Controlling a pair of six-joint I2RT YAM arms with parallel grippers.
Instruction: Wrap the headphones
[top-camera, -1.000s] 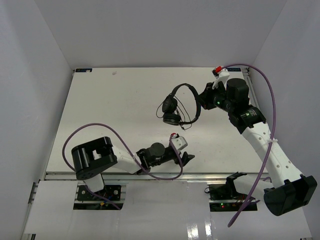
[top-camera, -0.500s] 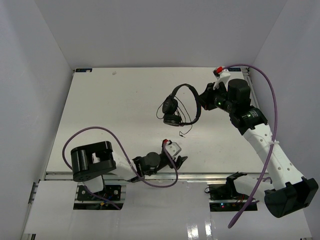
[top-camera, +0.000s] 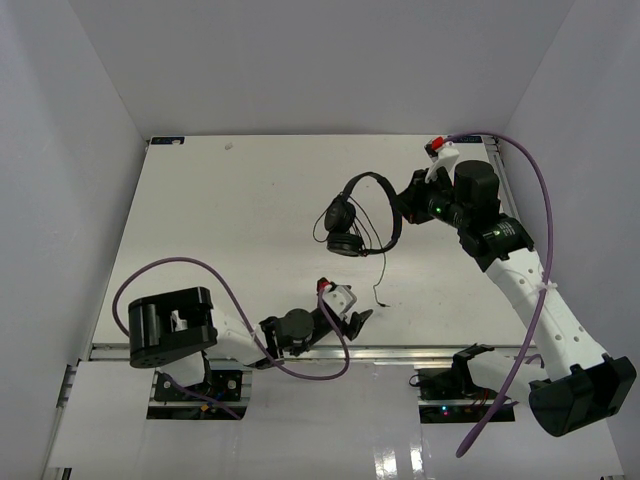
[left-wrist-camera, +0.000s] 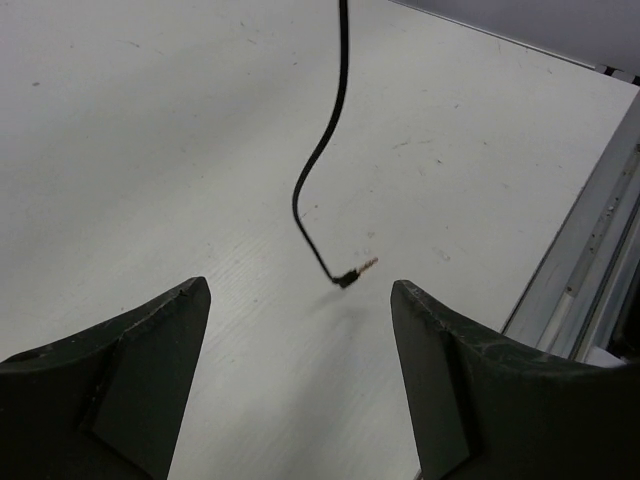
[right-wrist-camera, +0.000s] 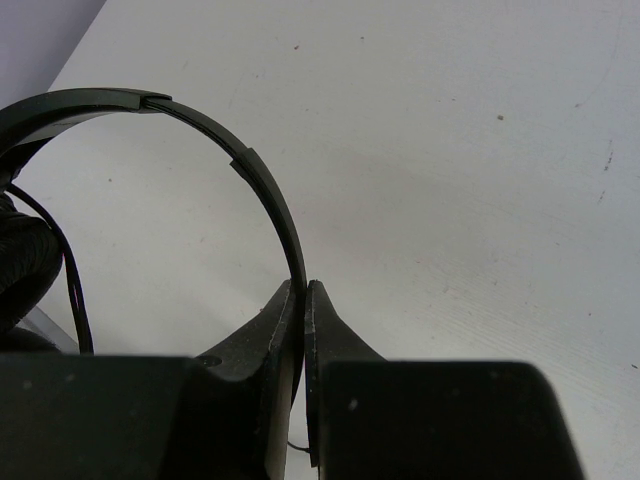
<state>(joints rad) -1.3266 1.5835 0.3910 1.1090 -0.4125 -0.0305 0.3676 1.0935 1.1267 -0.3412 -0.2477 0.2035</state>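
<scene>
Headphones (top-camera: 343, 243), black, padded, likely light, hang pinched at the headband (right-wrist-camera: 268, 195) in the right gripper (top-camera: 404, 206); limp cord (left-wrist-camera: 342, 50) suits gaping, empty left gripper (left-wrist-camera: 300, 300).

White arms (top-camera: 530, 290); purple cables (top-camera: 548, 230); black tools (left-wrist-camera: 298, 300) (right-wrist-camera: 303, 295)

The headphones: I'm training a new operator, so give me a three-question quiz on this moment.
1. True or false: the left tool and the right tool are both shut.
2. Multiple choice: what grips the plug at the end of the cord? A. the left tool. B. the right tool. C. neither tool.
3. Short answer: which part of the headphones does the right tool pinch?

Key
1. False: the left tool is open.
2. C: the plug shows between the left tool's open fingers, touching neither.
3. The headband.
</scene>
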